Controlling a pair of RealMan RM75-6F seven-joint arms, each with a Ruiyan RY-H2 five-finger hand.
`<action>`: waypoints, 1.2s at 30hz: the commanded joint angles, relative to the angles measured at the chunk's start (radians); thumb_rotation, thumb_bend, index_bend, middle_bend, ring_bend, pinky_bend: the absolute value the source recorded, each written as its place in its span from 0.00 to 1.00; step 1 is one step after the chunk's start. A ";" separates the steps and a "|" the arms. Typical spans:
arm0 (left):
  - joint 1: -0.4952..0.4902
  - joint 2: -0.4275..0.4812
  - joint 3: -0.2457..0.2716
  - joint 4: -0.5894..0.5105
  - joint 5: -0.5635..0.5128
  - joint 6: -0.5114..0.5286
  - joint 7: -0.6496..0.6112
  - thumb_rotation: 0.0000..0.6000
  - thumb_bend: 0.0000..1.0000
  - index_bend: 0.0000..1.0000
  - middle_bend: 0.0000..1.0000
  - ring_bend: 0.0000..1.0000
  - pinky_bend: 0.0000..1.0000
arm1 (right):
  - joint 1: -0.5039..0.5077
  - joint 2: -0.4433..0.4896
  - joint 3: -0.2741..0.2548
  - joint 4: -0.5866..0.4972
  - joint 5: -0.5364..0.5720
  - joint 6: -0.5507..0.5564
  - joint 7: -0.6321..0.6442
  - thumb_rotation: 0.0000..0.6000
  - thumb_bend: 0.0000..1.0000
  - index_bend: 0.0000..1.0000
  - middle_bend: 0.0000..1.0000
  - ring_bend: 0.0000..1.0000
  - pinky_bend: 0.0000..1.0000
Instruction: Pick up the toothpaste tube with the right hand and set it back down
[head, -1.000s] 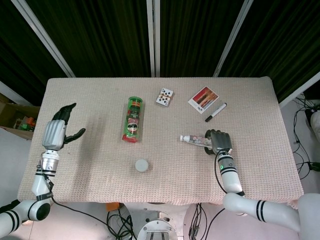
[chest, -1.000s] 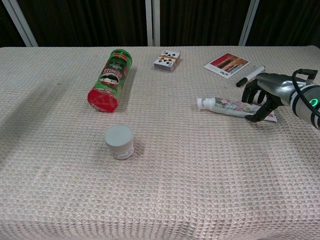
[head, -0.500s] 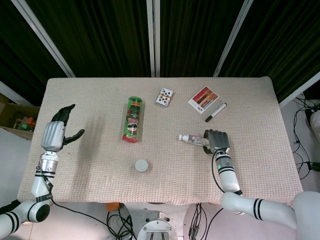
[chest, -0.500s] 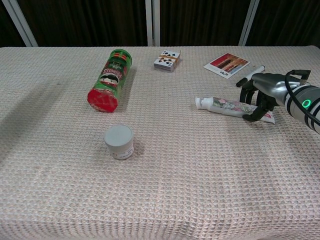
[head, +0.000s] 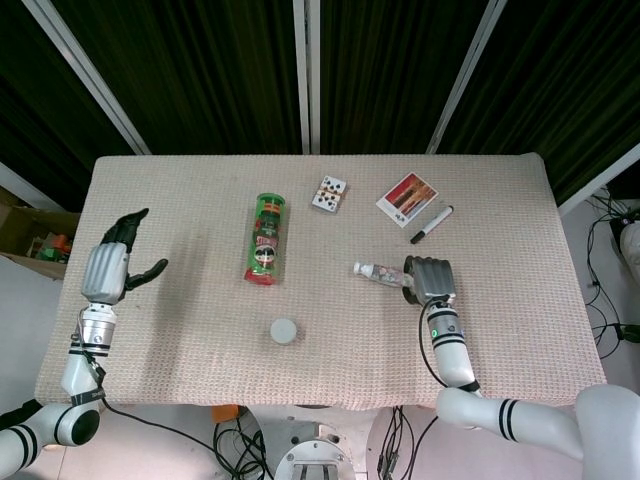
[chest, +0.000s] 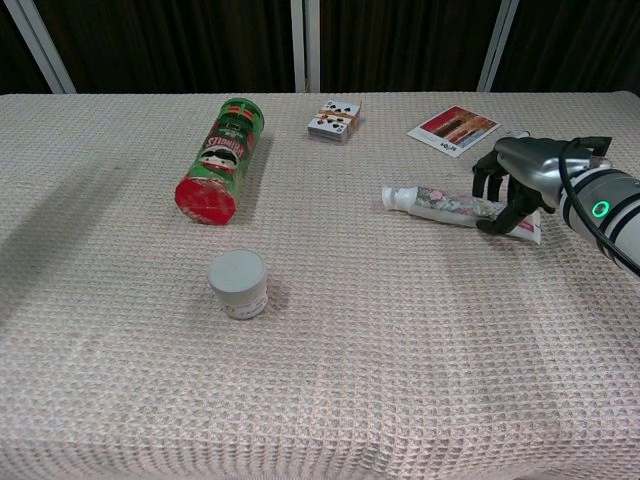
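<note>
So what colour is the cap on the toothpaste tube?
White, on the toothpaste tube; clearest in the chest view.

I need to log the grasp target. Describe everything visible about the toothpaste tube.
The toothpaste tube is a slim, soft-looking tube with a floral print in pink and green, a white cap on its left end and a flat crimped tail on its right. It lies on its side across the woven tablecloth, cap toward the table's middle, below the black marker. The right hand arches over its tail end, fingertips touching it. Whether it has left the cloth cannot be told.
</note>
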 joint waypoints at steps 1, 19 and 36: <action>0.000 0.001 -0.001 -0.001 0.000 0.001 -0.001 0.00 0.00 0.07 0.12 0.08 0.17 | -0.008 -0.011 0.000 0.018 -0.027 0.011 0.019 1.00 0.49 0.95 0.79 0.73 0.86; -0.010 -0.001 -0.017 -0.019 0.018 0.010 -0.025 0.00 0.00 0.07 0.12 0.08 0.17 | -0.078 -0.094 0.037 0.154 -0.342 0.139 0.395 1.00 0.52 1.00 0.86 0.79 0.91; -0.185 -0.104 -0.140 -0.117 0.009 -0.117 -0.252 0.00 0.00 0.07 0.12 0.08 0.17 | 0.000 -0.269 0.116 0.213 -0.481 0.151 0.502 1.00 0.53 1.00 0.86 0.79 0.91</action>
